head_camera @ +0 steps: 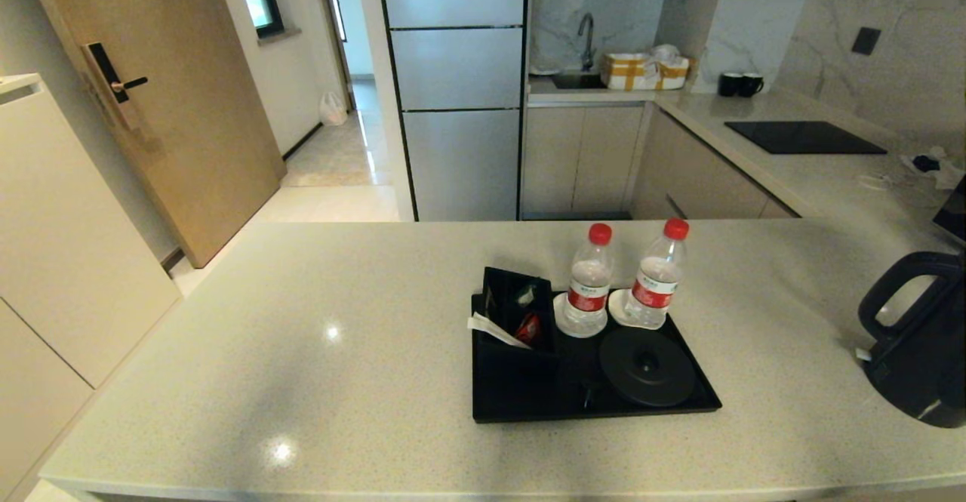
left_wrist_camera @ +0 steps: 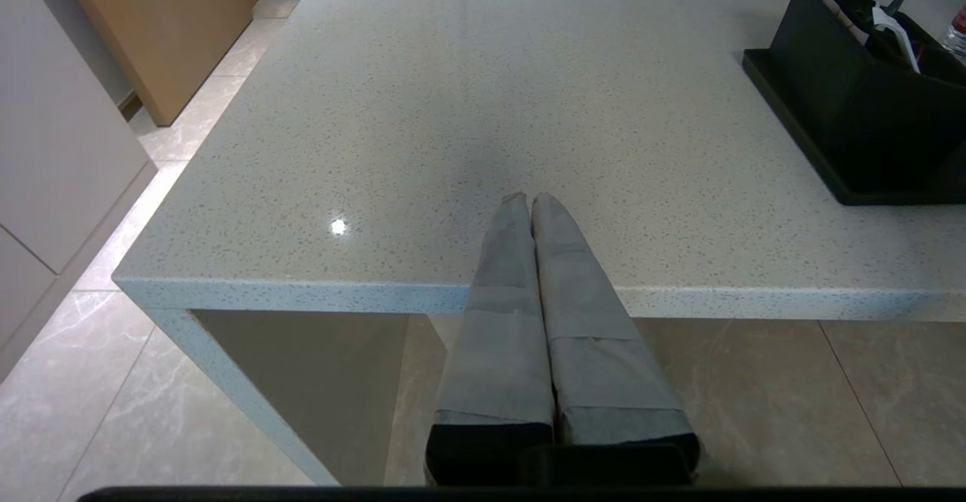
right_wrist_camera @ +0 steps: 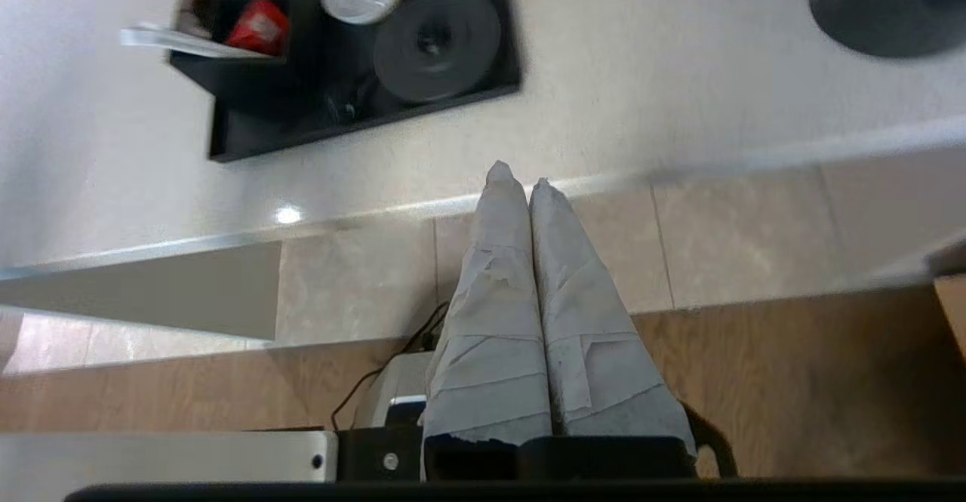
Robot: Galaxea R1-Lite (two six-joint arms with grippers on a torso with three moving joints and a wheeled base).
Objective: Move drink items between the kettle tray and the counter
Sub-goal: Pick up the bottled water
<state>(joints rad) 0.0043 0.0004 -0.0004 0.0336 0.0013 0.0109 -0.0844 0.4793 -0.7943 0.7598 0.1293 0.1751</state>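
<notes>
The black kettle tray (head_camera: 679,404) lies mid-counter with its round kettle base (head_camera: 647,366) bare. Two clear water bottles with red caps (head_camera: 588,283) (head_camera: 656,275) stand on white coasters at the tray's far side. The dark kettle (head_camera: 917,343) stands on the beige counter (head_camera: 302,351) at the far right edge of the head view. My right gripper (right_wrist_camera: 521,179) is shut and empty, hanging off the counter's near edge, with the tray (right_wrist_camera: 362,121) and the kettle (right_wrist_camera: 883,4) ahead of it. My left gripper (left_wrist_camera: 526,198) is shut and empty over the counter's near edge, left of the tray (left_wrist_camera: 792,124).
A black box of sachets (head_camera: 517,313) sits on the tray's left part. Behind, a second counter carries a black hob (head_camera: 804,137) and two black mugs (head_camera: 739,84). A tall grey cabinet (head_camera: 453,87) stands beyond the counter, a wooden door (head_camera: 166,109) at left.
</notes>
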